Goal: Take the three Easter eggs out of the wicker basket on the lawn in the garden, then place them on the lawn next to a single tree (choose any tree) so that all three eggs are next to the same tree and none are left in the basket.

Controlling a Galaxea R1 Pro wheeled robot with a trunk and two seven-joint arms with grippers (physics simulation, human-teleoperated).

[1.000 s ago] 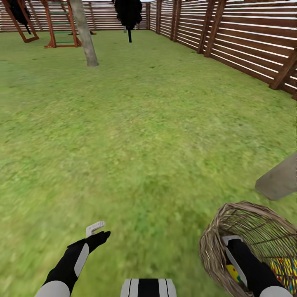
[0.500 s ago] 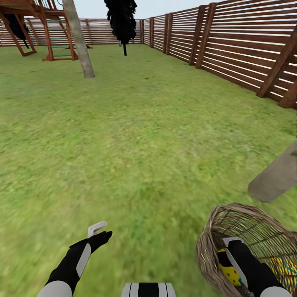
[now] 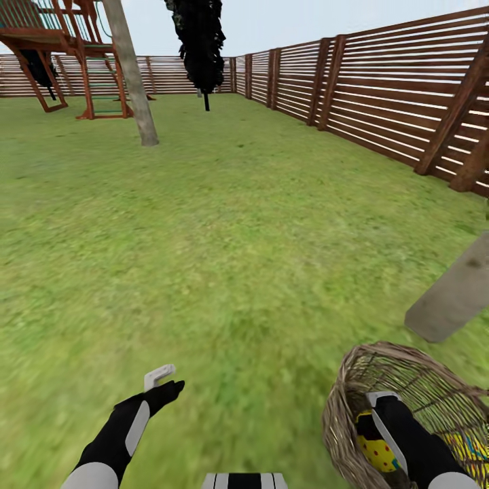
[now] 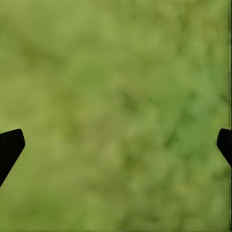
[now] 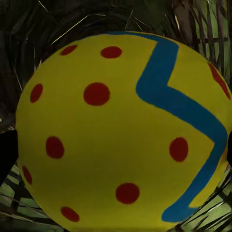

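- Right tool [image 3: 377,407] reaches into the basket [image 3: 353,380], around an egg [image 5: 121,130]; grip unclear.
- Left tool [image 4: 116,145] spread wide over lawn [image 3: 238,238].

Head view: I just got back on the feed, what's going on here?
The right arm reaches into the brown woven wicker basket on the green lawn, its right gripper close around a yellow Easter egg with red dots and a blue zigzag; contact is not clear. The left gripper hangs open and empty over grass. A grey-tan tree trunk stands beside the basket.
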